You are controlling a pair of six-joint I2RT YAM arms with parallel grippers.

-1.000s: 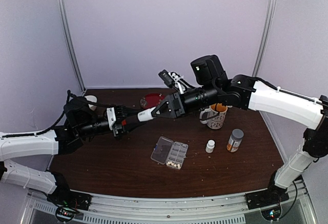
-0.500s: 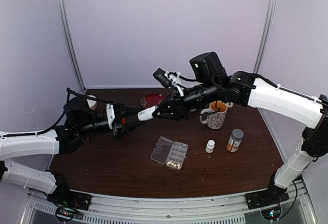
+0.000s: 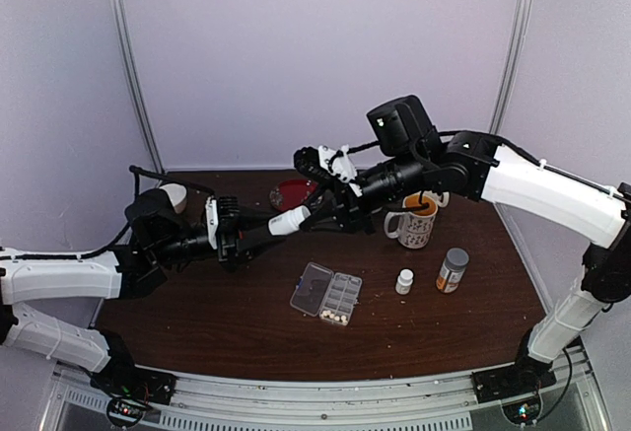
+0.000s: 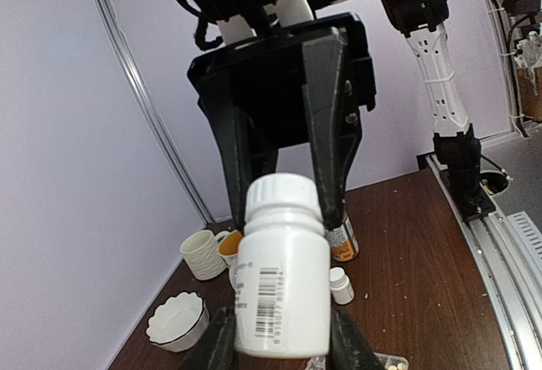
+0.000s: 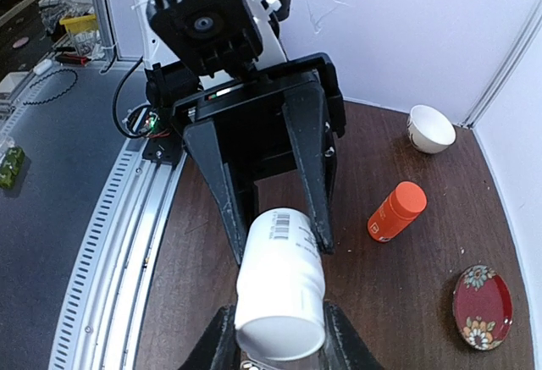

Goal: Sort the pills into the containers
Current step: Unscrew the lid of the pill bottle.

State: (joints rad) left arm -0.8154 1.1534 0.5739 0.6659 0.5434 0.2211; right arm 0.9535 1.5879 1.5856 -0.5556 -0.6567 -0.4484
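Observation:
A white pill bottle (image 3: 289, 221) hangs level above the table between both arms. My left gripper (image 4: 284, 340) is shut on its barcoded body, and my right gripper (image 5: 275, 336) is shut on the capped end. From above, the left gripper (image 3: 258, 235) sits left of the bottle and the right gripper (image 3: 315, 215) sits right of it. Below them lies the clear pill box (image 3: 340, 293) with its lid folded open, its cells being the containers. A few cream pills (image 3: 335, 318) lie in a near cell.
At the right stand a mug (image 3: 414, 222), a small white bottle (image 3: 404, 280) and a grey-capped orange bottle (image 3: 453, 269). A red plate (image 3: 294, 192) and a white bowl (image 3: 175, 195) sit at the back. An orange-capped bottle (image 5: 395, 211) stands upright.
The right wrist has rolled about the bottle's capped end and shifted a little right. The left arm has kept the bottle at about the same height.

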